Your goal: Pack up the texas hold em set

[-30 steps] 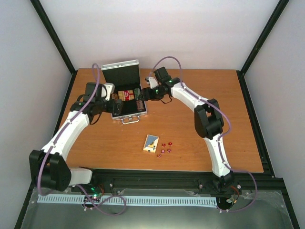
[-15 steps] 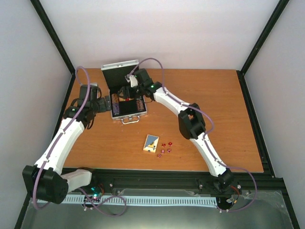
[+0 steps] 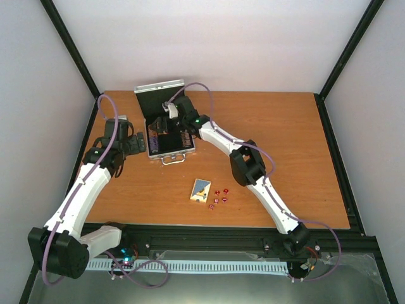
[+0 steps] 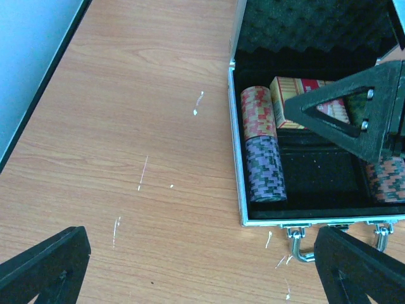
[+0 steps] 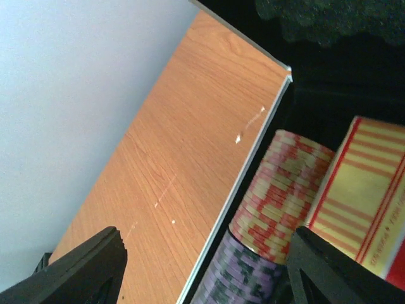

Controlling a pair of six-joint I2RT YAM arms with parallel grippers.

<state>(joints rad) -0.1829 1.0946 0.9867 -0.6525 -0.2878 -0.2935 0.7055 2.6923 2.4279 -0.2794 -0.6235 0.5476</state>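
Observation:
The silver briefcase [image 3: 190,151] lies open at the back left, lid [image 3: 159,96] upright. Inside it, in the left wrist view, a red chip stack [image 4: 258,111] and a purple chip stack [image 4: 264,168] lie along the left wall, with the red card deck [image 4: 304,95] beside them and another red stack [image 4: 387,180] at the right. My right gripper [image 3: 162,124] hangs open over the case's left part, its jaws astride the left wall and the red stack [image 5: 278,190]. My left gripper [image 3: 137,144] is open and empty, left of the case. The blue-yellow deck [image 3: 200,190] and red dice [image 3: 219,195] lie on the table.
The case handle [image 4: 302,251] points toward the near edge. The wooden table [image 3: 285,145] is bounded by a black frame and white walls. The right arm stretches across from the near right to the case.
My right gripper has moved left from the case's right side to over its left part. My left arm has pulled back leftward, away from the case.

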